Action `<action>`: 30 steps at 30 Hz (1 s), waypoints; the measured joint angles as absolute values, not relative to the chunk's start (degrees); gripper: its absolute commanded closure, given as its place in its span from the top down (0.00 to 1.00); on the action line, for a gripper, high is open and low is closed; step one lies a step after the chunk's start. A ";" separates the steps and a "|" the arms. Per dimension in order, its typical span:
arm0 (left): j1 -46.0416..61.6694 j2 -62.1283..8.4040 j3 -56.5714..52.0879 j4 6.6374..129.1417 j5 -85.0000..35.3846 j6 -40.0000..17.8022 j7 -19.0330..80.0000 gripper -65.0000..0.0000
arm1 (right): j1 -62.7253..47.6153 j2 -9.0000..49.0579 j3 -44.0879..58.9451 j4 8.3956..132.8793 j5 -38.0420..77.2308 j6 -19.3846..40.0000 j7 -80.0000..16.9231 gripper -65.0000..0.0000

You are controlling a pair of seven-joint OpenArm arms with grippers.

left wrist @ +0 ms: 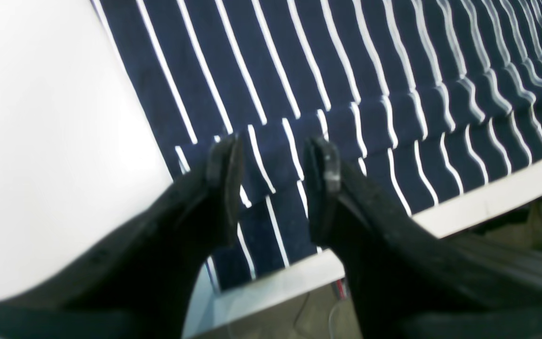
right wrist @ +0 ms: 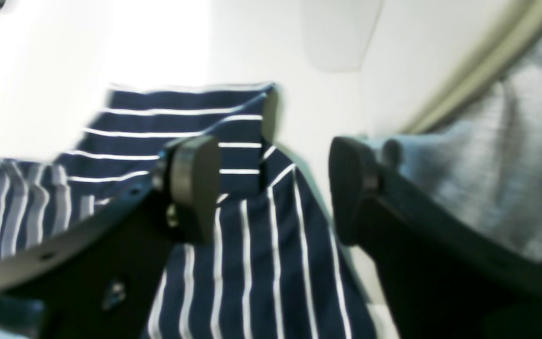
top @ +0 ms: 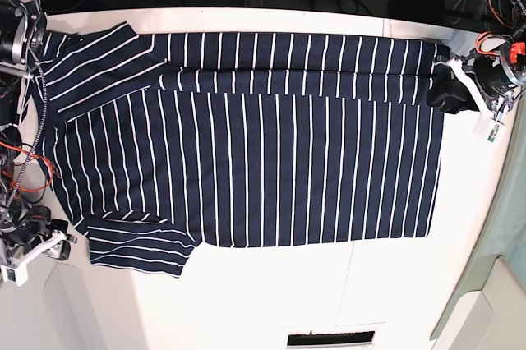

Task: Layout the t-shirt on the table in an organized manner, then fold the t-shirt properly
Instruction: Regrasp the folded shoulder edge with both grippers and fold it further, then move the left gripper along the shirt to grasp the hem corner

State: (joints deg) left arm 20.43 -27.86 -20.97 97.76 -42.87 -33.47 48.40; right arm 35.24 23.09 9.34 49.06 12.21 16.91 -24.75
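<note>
Base view: the t-shirt [top: 246, 153] is spread flat on the table [top: 271, 301], long axis running between both grippers, its folded far hem lying between the half-open left gripper [left wrist: 273, 162], while the right gripper [right wrist: 275, 188] is parted wide over a sleeve.

The t-shirt [top: 246, 153] lies spread on the table [top: 271, 301], its length running across the base view; its far long edge is folded over onto the body; one sleeve lies at the far left corner, the other at the near left; the left gripper [top: 448, 91] sits at the shirt's far right corner; the right gripper [right wrist: 275, 188] is beside the left-hand sleeve edge; bare tabletop lies nearer the viewer.
</note>
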 measured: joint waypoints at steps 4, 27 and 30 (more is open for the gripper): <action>20.45 -27.81 -20.97 96.55 -41.43 -33.47 46.85 0.38 | 38.44 23.20 4.01 35.31 10.02 13.47 -18.39 0.55; 20.29 -27.79 -20.95 96.07 -40.82 -32.10 44.49 0.56 | 31.40 26.68 2.87 25.63 12.38 13.76 -7.92 0.55; 20.29 -27.79 -20.95 96.03 -40.64 -31.99 44.51 0.56 | 30.83 26.65 2.90 25.50 12.43 14.66 -6.20 0.55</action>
State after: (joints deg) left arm 20.29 -27.79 -20.95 96.03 -40.64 -31.99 44.51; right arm 30.83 26.65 2.90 25.50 12.43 14.66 -6.20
